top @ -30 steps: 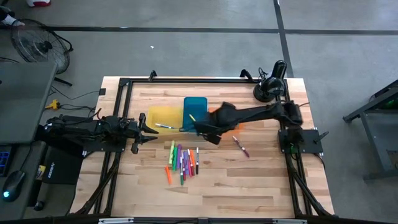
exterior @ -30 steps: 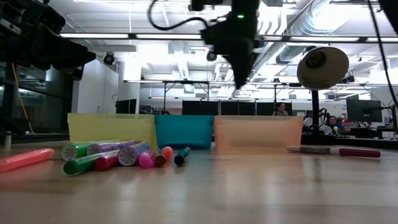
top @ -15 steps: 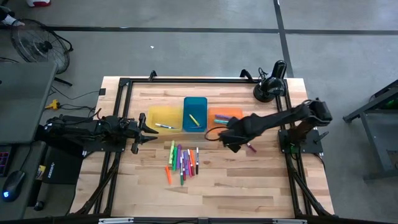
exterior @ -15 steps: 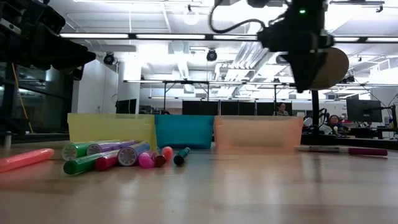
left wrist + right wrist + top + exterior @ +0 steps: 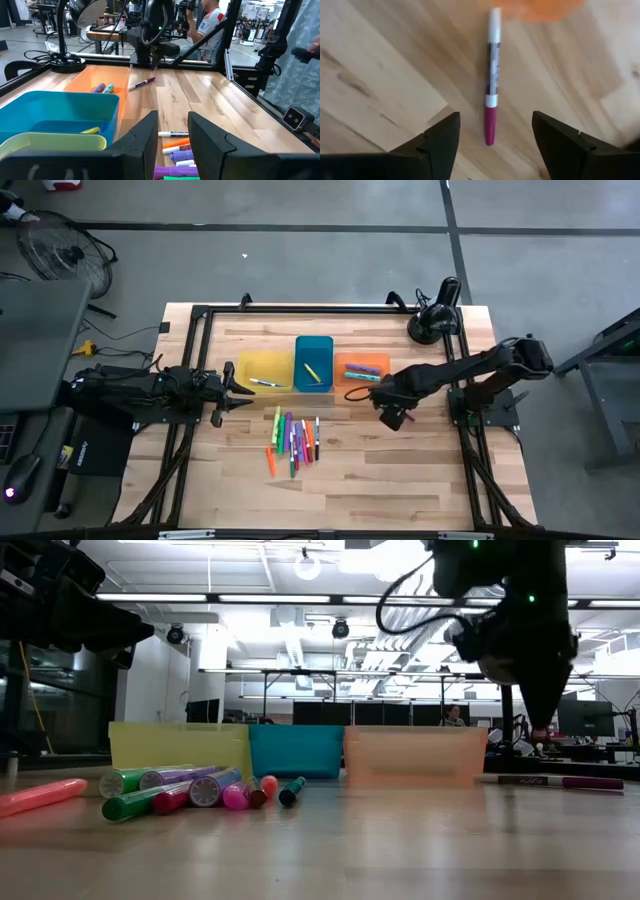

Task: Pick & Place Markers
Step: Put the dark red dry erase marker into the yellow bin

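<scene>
at the table's left edge the left gripper [image 5: 243, 389] waits, jaws partly apart and empty. right of it lie loose markers [image 5: 293, 437], then the orange tray [image 5: 361, 366]. farthest right, the right gripper [image 5: 391, 418] hovers wide open over a lone purple marker [image 5: 490, 99].

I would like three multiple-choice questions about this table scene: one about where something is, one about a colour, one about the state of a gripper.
1. Where is the right gripper?
A. over the yellow tray
B. above the lone marker beside the orange tray
C. over the group of markers

2. What colour is the middle tray?
A. blue
B. red
C. white

3. How do the right gripper's fingers stand?
A. shut on a marker
B. shut on nothing
C. open, holding nothing

Answers:
1 B, the right wrist view looks down on that marker between the fingers.
2 A, the high view shows blue between yellow tray and orange.
3 C, a wide gap shows, the marker lying on the table.
</scene>
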Motion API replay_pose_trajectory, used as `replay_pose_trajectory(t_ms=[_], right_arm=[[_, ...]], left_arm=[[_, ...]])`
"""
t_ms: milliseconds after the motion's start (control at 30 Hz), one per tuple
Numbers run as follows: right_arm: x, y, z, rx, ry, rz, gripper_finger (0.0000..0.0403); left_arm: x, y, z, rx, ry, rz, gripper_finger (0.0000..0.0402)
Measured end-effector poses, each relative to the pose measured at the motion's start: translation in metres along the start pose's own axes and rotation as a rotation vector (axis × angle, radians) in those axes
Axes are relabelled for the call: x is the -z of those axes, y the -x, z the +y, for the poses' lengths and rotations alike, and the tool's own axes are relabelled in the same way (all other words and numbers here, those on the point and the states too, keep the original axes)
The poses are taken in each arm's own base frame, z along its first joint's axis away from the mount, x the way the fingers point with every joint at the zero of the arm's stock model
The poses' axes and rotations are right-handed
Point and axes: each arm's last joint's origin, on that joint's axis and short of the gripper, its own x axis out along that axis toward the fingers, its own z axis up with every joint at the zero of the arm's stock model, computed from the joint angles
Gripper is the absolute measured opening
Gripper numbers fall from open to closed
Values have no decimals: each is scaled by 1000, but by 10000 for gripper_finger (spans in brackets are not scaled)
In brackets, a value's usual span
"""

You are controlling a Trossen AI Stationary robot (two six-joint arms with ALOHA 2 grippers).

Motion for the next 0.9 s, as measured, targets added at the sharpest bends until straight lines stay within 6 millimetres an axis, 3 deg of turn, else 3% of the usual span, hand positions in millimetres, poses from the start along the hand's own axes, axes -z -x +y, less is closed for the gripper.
replay_pose_trajectory(t_ms=[433,900], right_arm=[[-3,-30,-9,-55,39,4,244],[-10,-57,2,-20,88,42,232]], left_arm=[[0,0,0,0,0,0,104],[0,0,0,0,0,0,104]])
